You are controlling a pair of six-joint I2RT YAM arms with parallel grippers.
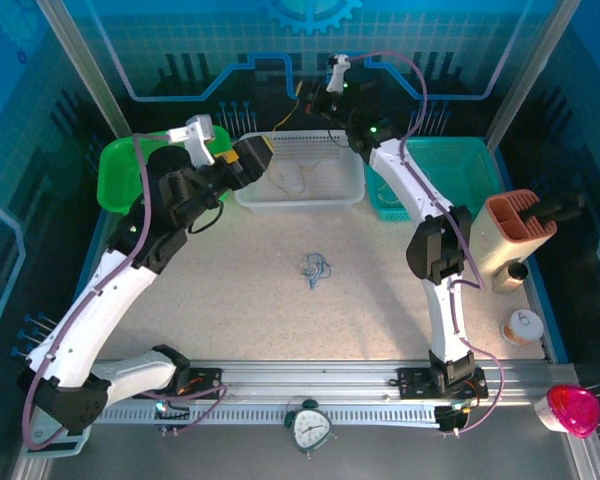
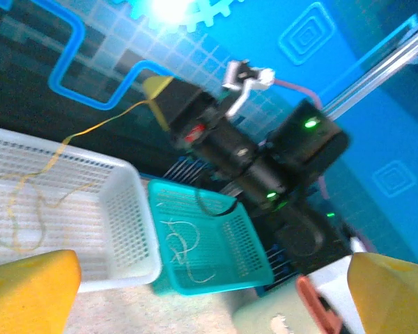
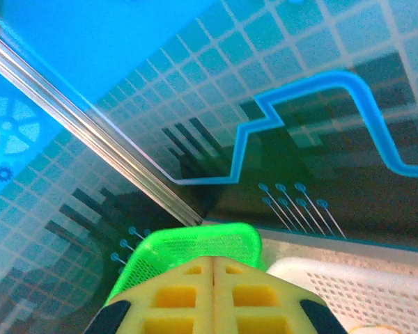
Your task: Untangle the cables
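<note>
Shut tight at the right claw (image 3: 213, 268), pinching a yellow cable (image 2: 101, 125) that trails down into the white basket (image 1: 300, 203). Spread wide and empty at the left claw (image 2: 210, 292), by that basket's left end. On the table (image 1: 230, 270), mid-way, a blue tangle of cables (image 1: 315, 268); in the teal basket (image 2: 258, 250), whitish cables (image 2: 184, 243).

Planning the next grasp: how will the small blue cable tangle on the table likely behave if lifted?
The blue cable tangle looks thread-thin and loosely looped, so it would probably hang limp from a pinch. It lies as a small flat heap on the table, so it seems very light and likelier to slide than roll if pushed.
</note>
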